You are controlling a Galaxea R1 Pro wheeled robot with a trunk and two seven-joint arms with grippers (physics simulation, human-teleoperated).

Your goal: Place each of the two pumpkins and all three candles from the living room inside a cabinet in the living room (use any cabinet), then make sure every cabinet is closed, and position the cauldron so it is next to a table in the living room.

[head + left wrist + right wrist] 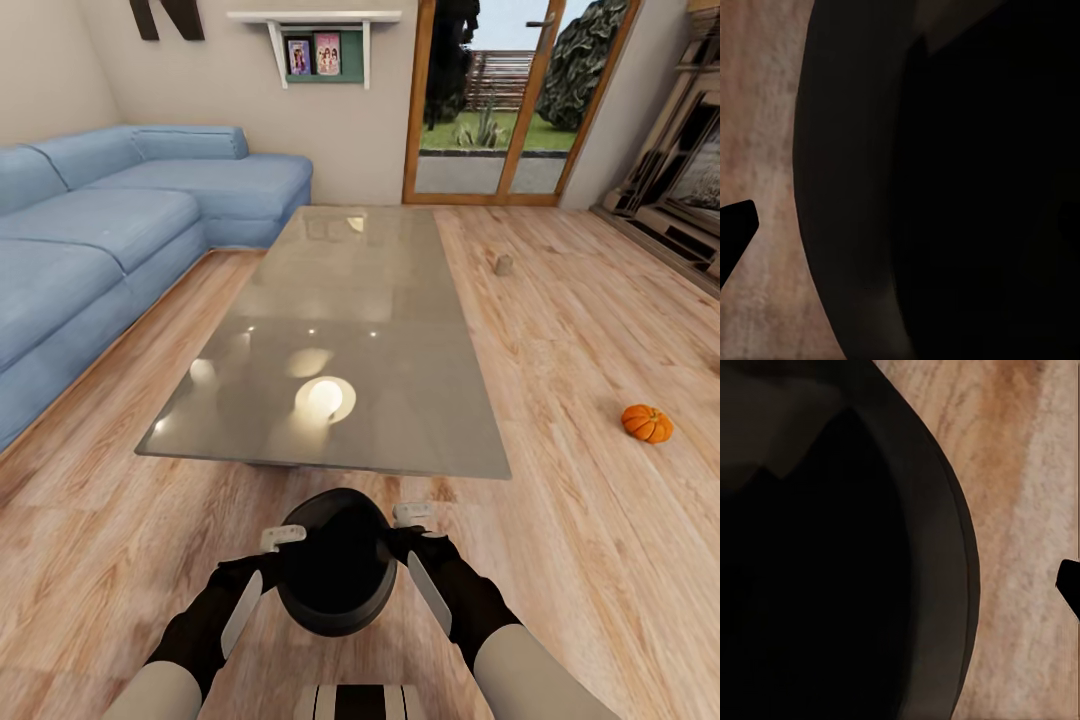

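The dark cauldron point(337, 575) is just in front of my trunk, a short way off the near edge of the glossy grey table point(350, 300). My left gripper point(283, 538) clamps its left rim and my right gripper point(413, 516) its right rim. In the left wrist view the cauldron point(907, 187) looms close, with one dark finger point(735, 225) outside its wall over the plank floor. The right wrist view gives the same: cauldron point(832, 570) and an outer finger point(1071, 585). An orange pumpkin point(647, 423) lies on the floor to the right. A small beige candle point(504, 264) stands farther back.
A blue corner sofa point(100, 230) runs along the left of the table. Glazed wooden doors point(500, 100) are in the back wall, with a wall shelf point(315, 45) beside them. The beige-and-black fireplace surround point(680, 180) fills the far right. Open floor lies right of the table.
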